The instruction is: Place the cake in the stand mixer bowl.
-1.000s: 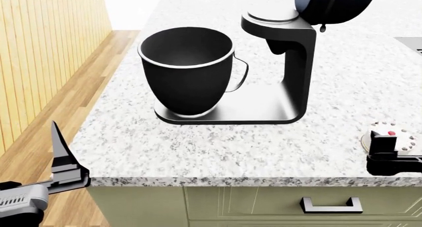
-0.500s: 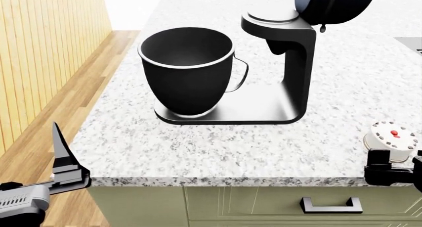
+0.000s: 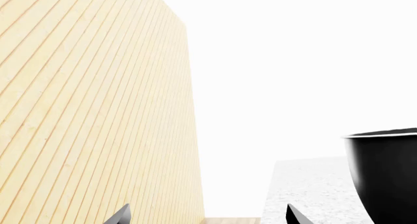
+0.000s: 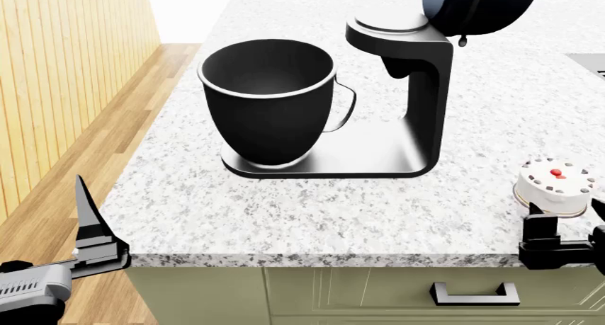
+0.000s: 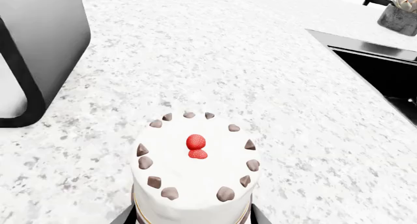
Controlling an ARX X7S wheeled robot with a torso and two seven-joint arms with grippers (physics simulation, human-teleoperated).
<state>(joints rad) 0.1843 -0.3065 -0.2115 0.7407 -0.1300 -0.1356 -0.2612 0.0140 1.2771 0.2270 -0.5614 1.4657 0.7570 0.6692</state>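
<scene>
The right gripper (image 4: 564, 226) was closed around the base of the cake (image 4: 555, 185), held near the counter's front edge.

The stand mixer bowl (image 4: 268, 98) was seated well apart on the mixer stand (image 4: 416, 127), mouth unobstructed; the left gripper (image 4: 90, 226) was parked spread above counter level.

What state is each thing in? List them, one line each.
cake: upright, clamped low between the right hand's fingers.
stand mixer bowl: upright on the mixer base, empty.
mixer head: tilted up, clear of the bowl.
right hand: shut on the cake.
left hand: open, holding nothing, off the counter's edge.
</scene>
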